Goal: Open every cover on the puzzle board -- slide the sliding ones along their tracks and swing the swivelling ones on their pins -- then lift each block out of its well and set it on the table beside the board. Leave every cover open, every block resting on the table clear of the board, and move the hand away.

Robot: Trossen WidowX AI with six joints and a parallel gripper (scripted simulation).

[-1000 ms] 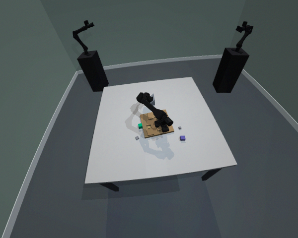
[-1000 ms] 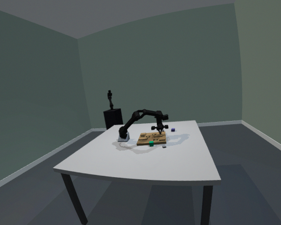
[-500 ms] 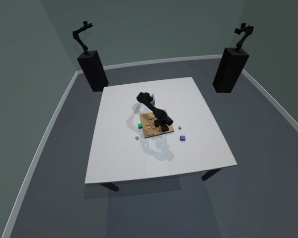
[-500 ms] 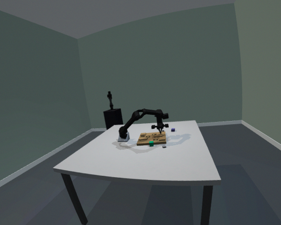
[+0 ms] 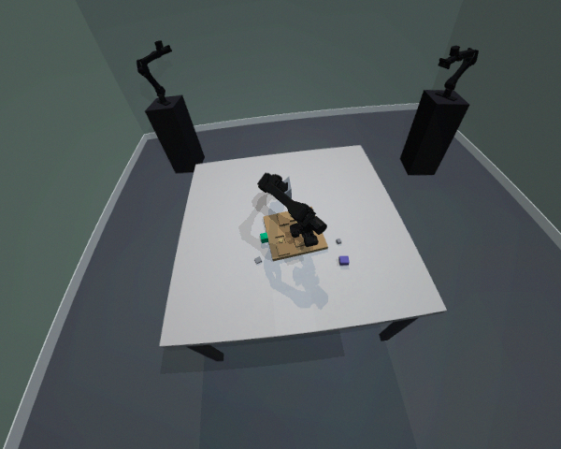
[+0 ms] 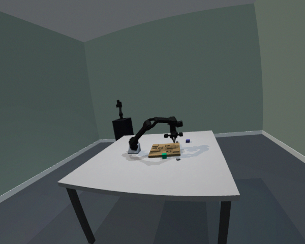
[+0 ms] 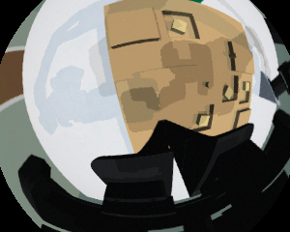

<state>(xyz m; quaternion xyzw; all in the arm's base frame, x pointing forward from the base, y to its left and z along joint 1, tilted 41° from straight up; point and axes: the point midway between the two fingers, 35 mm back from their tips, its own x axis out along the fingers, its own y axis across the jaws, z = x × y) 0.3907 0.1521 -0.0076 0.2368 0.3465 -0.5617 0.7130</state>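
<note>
Four small cubes, green (image 5: 263, 237), purple (image 5: 343, 260), two grey, lie around the flat wooden board (image 5: 280, 249); matte-black hand (image 6: 174, 140) fully closed, empty.

The slim, matte black jointed arm (image 6: 147, 125) has blocky links. It rises from a pale grey base block (image 6: 137, 150). Its black gripper (image 6: 174, 140) tapers.

matt tan wood-look puzzle board (image 5: 277, 225), smooth matt white table top (image 5: 222, 299), matt black plastic-look arm (image 6: 145, 127), flat-coloured smooth green block (image 5: 263, 237), purple block (image 5: 343, 260)
</note>
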